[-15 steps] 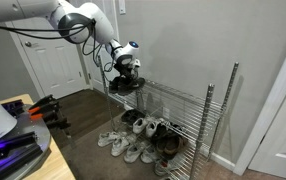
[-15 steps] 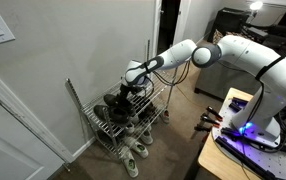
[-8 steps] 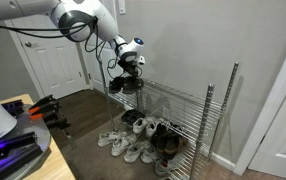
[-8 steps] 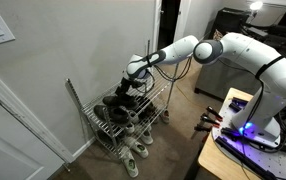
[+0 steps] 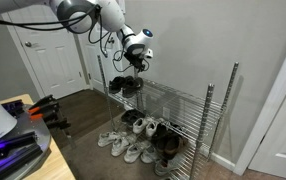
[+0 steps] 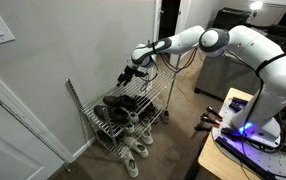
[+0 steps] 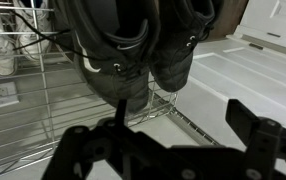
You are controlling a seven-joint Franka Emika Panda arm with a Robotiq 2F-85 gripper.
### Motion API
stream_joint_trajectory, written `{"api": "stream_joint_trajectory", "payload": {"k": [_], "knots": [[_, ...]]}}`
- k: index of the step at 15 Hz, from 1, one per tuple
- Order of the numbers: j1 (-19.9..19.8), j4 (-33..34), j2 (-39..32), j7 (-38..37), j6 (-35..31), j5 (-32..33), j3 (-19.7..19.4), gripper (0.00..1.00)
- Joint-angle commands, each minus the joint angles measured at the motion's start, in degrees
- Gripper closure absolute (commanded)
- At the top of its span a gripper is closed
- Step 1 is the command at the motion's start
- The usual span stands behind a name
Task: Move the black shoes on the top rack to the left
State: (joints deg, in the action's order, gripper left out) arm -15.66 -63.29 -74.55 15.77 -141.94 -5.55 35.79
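The black shoes (image 5: 124,85) sit side by side on the top rack (image 5: 179,98), at the end nearest the white door (image 5: 51,62). In my wrist view the pair fills the upper part of the picture, soles on the wires. My arm reaches over from the side in both exterior views with the wrist bent downward, and the gripper (image 5: 139,58) (image 6: 130,74) hangs just above the pair, clear of it. Its fingers (image 7: 91,150) stand wide apart, nothing between them, touching neither shoe nor wire. Low down under the rack lie light sneakers (image 5: 131,140); I cannot tell whether they rest on a shelf or on the floor.
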Motion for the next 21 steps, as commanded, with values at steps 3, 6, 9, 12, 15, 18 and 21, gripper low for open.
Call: {"api": "stream_joint_trajectory", "payload": {"k": [3, 6, 9, 12, 15, 18, 21], "knots": [[1.28, -8.23, 7.0, -0.61, -13.81, -2.55, -8.56, 0.0], [4.07, -11.24, 9.8, -4.08, -21.41, -1.86, -16.01, 0.0], [8.19, -14.67, 13.04, -11.39, -22.55, -1.02, -25.46, 0.0], [11.11, -19.21, 16.95, -16.43, -18.87, -0.81, -31.36, 0.0], [12.42, -22.79, 19.67, -18.28, -16.94, -0.92, -33.0, 0.0], [12.24, -24.59, 21.2, -18.36, -14.56, -1.26, -32.56, 0.0], [12.12, -20.49, 18.03, -17.42, -14.86, -0.93, -32.32, 0.0]]}}
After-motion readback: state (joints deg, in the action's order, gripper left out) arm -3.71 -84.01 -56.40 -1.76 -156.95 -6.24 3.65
